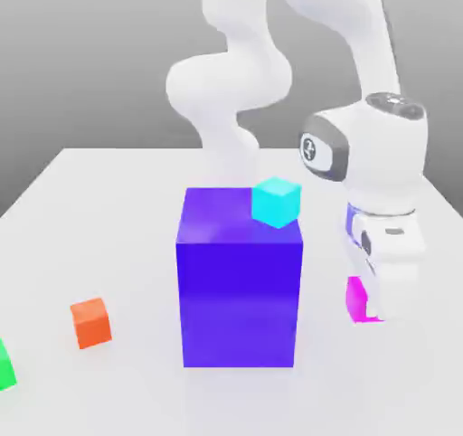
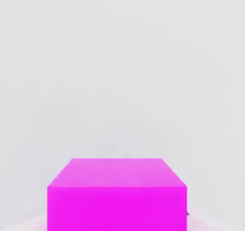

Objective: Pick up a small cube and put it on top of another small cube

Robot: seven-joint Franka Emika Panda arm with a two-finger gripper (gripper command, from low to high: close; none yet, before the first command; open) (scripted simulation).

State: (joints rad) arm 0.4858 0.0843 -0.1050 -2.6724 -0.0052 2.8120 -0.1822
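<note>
White Panda arm reaches down at the exterior view's right, hand (image 1: 378, 309) low over the table (image 1: 108, 199), pointing down. Hand is closed on the small magenta-pink cube (image 1: 356, 298); only the cube's side toward the exterior view's left is visible there, the rest hidden behind the hand's white body. Whether the cube rests on the table or is just off it cannot be told. In the hand view the same magenta cube (image 2: 116, 194) sits close under the camera, top face and one side face visible, plain, no markings, pale table surface behind it.

Big purple block (image 1: 240, 280) stands upright near the table's middle, just beside the hand on the exterior view's left, a narrow gap between them. Cyan cube (image 1: 276, 202) sits on top of the purple block at its edge toward the exterior view's right, slightly rotated against the block's edges. Orange cube (image 1: 91, 323) lies on the table well apart from the purple block, toward the exterior view's left. Green cube (image 1: 5, 366) is at the exterior view's left edge, cut off by the frame, near the orange cube but not touching. Arm's links rise behind the purple block and curve over to the wrist above the magenta cube.
</note>
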